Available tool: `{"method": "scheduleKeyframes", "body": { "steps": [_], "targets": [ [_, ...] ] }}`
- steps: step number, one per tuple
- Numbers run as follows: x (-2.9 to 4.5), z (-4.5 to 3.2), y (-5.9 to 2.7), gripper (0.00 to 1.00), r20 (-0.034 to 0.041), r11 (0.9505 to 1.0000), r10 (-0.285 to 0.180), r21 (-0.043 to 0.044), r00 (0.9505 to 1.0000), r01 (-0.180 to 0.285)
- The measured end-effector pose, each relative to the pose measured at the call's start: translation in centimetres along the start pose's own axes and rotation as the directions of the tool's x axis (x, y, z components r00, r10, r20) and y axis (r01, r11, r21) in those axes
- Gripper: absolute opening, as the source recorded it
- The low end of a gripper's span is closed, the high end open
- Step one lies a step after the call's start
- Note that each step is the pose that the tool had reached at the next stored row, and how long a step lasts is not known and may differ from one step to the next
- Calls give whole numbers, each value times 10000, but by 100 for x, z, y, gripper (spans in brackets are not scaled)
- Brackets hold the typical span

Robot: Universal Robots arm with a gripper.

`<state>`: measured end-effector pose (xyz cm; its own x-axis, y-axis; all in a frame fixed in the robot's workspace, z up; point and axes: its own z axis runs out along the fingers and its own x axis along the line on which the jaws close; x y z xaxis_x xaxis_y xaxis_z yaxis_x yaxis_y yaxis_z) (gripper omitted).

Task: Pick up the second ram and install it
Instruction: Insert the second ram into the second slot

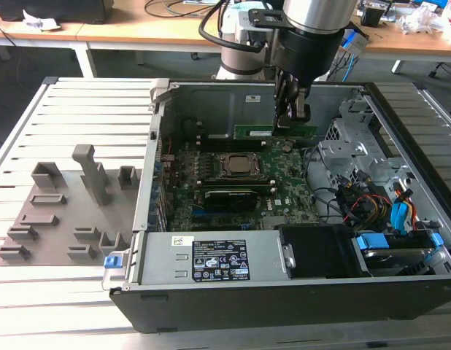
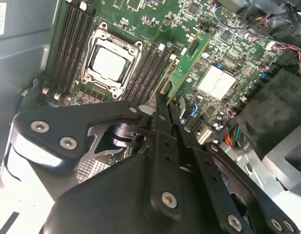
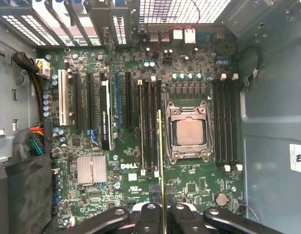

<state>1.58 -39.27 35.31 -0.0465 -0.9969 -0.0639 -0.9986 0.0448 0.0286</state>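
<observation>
My gripper (image 1: 290, 125) reaches down into the open computer case (image 1: 401, 131) and is shut on the second ram (image 1: 255, 132), a narrow green stick held on its long edge. In the second wrist view the stick (image 2: 192, 58) juts out past the black fingers (image 2: 162, 114). The first wrist view shows the ram (image 3: 160, 146) edge-on as a thin line from the gripper (image 3: 162, 210), running along the black memory slots (image 3: 149, 126) beside the CPU socket (image 3: 189, 132). Whether it touches a slot I cannot tell.
A grey holder tray (image 1: 65, 211) lies on the slatted table at the exterior view's left. Inside the case are an upright expansion card (image 3: 105, 112), the drive cage with cables (image 1: 371, 197) and the power supply (image 1: 211, 259) along the front.
</observation>
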Motion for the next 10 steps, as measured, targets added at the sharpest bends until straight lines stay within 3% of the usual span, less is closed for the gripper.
{"method": "scheduleKeyframes", "body": {
  "steps": [7, 10],
  "targets": [
    [5, 80, 2, 14, 1, 10000, 0, 0, 10000, 0],
    [10, 153, -1, 14, 0, 10000, 0, 0, 10000, 0]
  ]
}}
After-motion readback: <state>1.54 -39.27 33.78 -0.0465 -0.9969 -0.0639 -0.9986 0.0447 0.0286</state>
